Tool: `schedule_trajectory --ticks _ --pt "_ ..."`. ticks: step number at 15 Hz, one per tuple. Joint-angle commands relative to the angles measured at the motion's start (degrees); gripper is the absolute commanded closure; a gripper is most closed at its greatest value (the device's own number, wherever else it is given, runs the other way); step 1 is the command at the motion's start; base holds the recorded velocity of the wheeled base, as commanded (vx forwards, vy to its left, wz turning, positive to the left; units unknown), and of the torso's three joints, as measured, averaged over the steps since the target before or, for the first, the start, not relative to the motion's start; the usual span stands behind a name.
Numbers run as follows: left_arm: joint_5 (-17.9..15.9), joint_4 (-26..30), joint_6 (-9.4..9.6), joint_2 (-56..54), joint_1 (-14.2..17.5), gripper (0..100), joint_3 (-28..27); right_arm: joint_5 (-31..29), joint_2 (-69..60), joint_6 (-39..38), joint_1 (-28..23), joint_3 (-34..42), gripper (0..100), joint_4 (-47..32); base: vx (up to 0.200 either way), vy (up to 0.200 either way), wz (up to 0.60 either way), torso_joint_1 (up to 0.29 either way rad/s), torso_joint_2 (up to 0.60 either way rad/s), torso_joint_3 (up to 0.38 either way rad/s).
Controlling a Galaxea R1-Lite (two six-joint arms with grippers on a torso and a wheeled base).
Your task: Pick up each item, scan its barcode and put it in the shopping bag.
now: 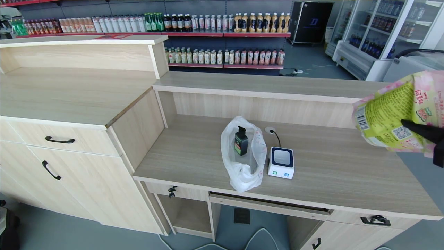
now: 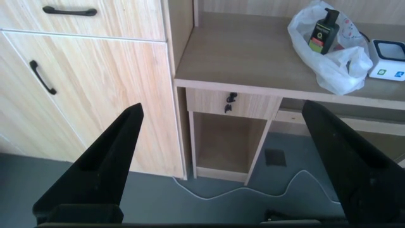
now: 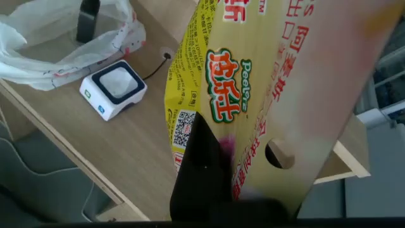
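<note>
While a bottle [image 1: 240,141] already sits in the bag [image 1: 242,173] left of the scanner [image 1: 281,162], the right gripper [image 1: 411,126] grips a snack pack [image 1: 388,107] held up at the right, seemingly not yet scanned, and the left gripper [image 2: 221,114] is open and empty.

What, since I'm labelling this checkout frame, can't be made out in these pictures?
Snack packet: cut off by the head view's right edge; barcode digits too small.
Right gripper: its far finger is hidden behind the packet, head view.
Bottle: label too small, head view.
Shopping bag: crumpled plastic hides whether anything lies under the bottle, head and left wrist views.
</note>
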State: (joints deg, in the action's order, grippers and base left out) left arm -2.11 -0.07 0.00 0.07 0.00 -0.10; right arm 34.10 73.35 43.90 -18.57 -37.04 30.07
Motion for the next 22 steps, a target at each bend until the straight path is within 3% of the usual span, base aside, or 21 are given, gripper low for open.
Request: schedule_trajectory --ticks 1,3,6,9,14,15,17,22 --pt "0.0 0.0 0.00 0.0 0.0 0 0.0 -0.5 1.7 0.9 -3.8 1.4 100 0.2 0.000 0.000 0.00 0.000 0.00 0.000" --pt "0.0 0.0 0.00 0.0 0.0 0 0.0 -2.2 1.8 4.3 -5.2 1.4 100 0.2 0.000 0.000 0.00 0.000 0.00 0.000" --pt "0.0 0.0 0.00 0.0 0.0 0 0.0 -9.5 4.3 10.7 -4.9 2.1 100 3.8 0.000 0.000 0.60 0.001 0.00 -0.001" --pt "0.0 0.0 0.00 0.0 0.0 0 0.0 -10.4 11.6 17.4 -4.2 1.4 100 9.8 0.000 0.000 0.60 0.006 0.00 0.007" --pt "0.0 0.0 0.00 0.0 0.0 0 0.0 -9.8 23.7 34.5 -6.0 1.3 100 11.8 0.000 0.000 0.36 -0.001 0.00 0.000" --pt "0.0 0.0 0.00 0.0 0.0 0 0.0 -6.9 26.8 38.8 -6.7 1.2 100 12.2 0.000 0.000 0.00 0.000 0.00 0.000" --pt "0.0 0.0 0.00 0.0 0.0 0 0.0 -3.2 30.0 43.2 -6.7 0.7 100 14.0 0.000 0.000 0.00 0.000 0.00 0.000" --pt "0.0 0.0 0.00 0.0 0.0 0 0.0 -0.6 37.0 52.3 -8.6 0.7 100 21.0 0.000 0.000 0.00 0.000 0.00 0.000"
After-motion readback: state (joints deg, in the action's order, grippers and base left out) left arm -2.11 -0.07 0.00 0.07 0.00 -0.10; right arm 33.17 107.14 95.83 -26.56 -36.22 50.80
